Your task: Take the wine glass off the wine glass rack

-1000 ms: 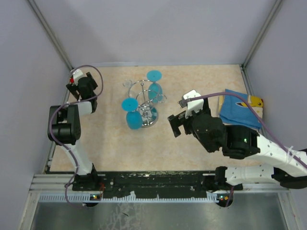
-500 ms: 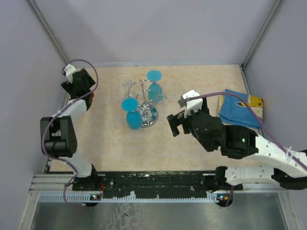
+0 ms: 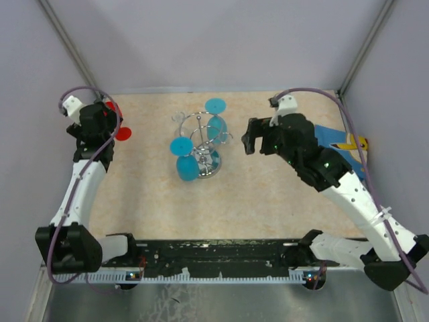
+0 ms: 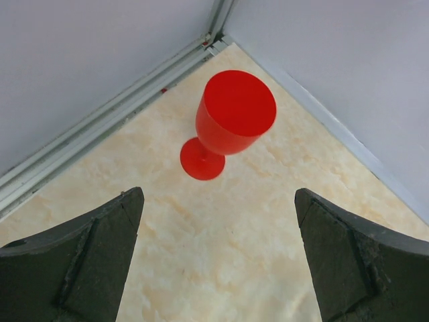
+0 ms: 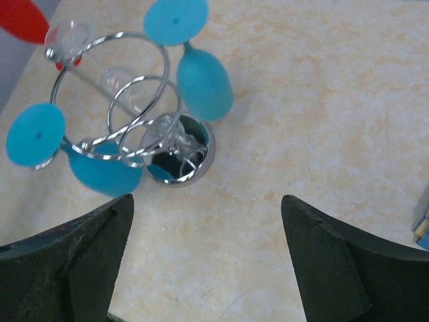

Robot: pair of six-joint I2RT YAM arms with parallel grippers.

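Observation:
The chrome wine glass rack (image 3: pixel 203 149) stands mid-table, with two blue wine glasses (image 3: pixel 216 126) (image 3: pixel 187 168) and a clear one hanging upside down from its hooks. In the right wrist view the rack's round base (image 5: pixel 177 157) and both blue glasses (image 5: pixel 204 80) (image 5: pixel 100 171) lie ahead. My right gripper (image 3: pixel 249 142) (image 5: pixel 206 199) is open and empty, raised to the right of the rack. A red wine glass (image 3: pixel 123 132) (image 4: pixel 231 117) stands upright near the back left corner. My left gripper (image 3: pixel 99 124) (image 4: pixel 218 194) is open and empty, above and apart from it.
A blue cloth (image 3: pixel 333 142) with a yellow item (image 3: pixel 359 142) lies at the right edge, partly under my right arm. Grey walls close the table at the back and both sides. The red glass also shows at the top left corner of the right wrist view (image 5: pixel 23 20).
My left arm has stretched out and pulled back to the left, uncovering the red glass on the table. My right arm has come down a little and swung toward the back, beside the rack.

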